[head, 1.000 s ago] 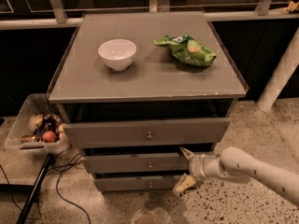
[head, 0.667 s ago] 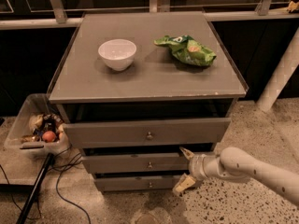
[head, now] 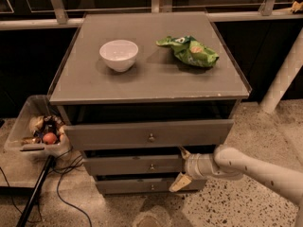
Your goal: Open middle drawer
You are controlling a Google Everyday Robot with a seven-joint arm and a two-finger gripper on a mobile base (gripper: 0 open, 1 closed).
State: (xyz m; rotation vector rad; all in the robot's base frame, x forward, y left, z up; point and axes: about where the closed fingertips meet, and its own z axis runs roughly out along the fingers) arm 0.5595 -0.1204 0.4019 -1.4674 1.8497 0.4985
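Observation:
A grey cabinet has three drawers. The middle drawer (head: 135, 165) has a flat grey front with a small round knob (head: 151, 166) and sits a little pulled out. My gripper (head: 182, 167) is at the right end of that front, right of the knob. One finger (head: 182, 152) reaches above the front's top edge and the other finger (head: 180, 182) hangs below it, so the fingers are spread apart. The white arm comes in from the lower right.
The top drawer (head: 147, 134) stands partly open above; the bottom drawer (head: 147, 186) is below. On the cabinet top (head: 147, 77) are a white bowl (head: 119, 55) and a green chip bag (head: 189, 50). A plastic bin (head: 35, 131) and cables lie at left; a white post (head: 284, 74) at right.

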